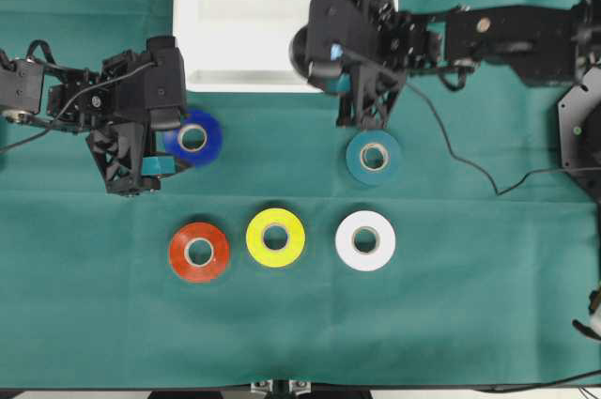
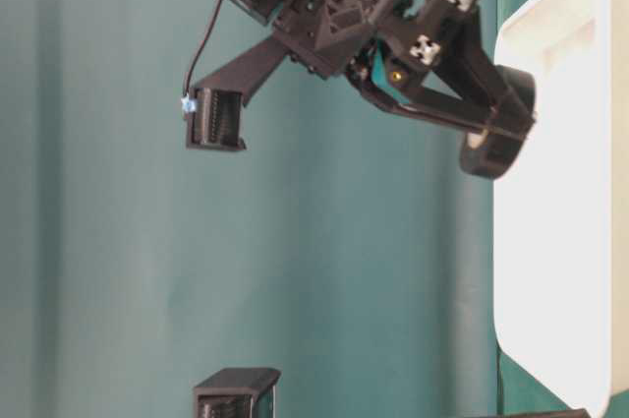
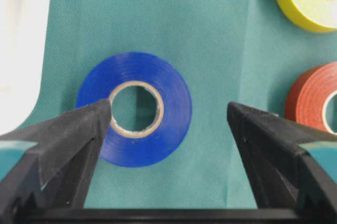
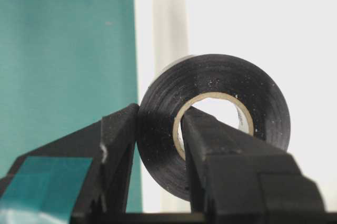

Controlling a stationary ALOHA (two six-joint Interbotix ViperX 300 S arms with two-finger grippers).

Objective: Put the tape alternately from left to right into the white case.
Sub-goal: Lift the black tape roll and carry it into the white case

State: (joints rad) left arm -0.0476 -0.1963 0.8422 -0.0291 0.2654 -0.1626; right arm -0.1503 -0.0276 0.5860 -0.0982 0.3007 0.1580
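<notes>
The worktop (image 1: 488, 268) is covered with a matte green woven cloth. The white case (image 1: 188, 33) is a smooth, shallow plastic tray with rounded corners and a raised rim, lying at the far edge of the cloth with its long side running left to right in the overhead view.

Five glossy ring-shaped tape rolls with pale cores lie flat, holes facing up. The blue roll (image 1: 193, 138) lies just below the case's left corner. The teal roll (image 1: 374, 157) lies to the right of it, well apart. The front row holds the red roll (image 1: 199, 252), the yellow roll (image 1: 275, 237) and the white roll (image 1: 365, 240), near one another without touching.

The left hand (image 3: 168, 116) is released: its ribbed black fingers stand wide apart above the blue roll, one fingertip over the core and the other over bare cloth towards the red roll.

The right hand (image 4: 160, 124) is clenched on the black roll (image 4: 210, 118). One finger presses the outer wall and the other passes through the core, pinching the ring's band. The roll is tilted, its hole facing the wrist camera, raised over the case's near rim, clear of the cloth
</notes>
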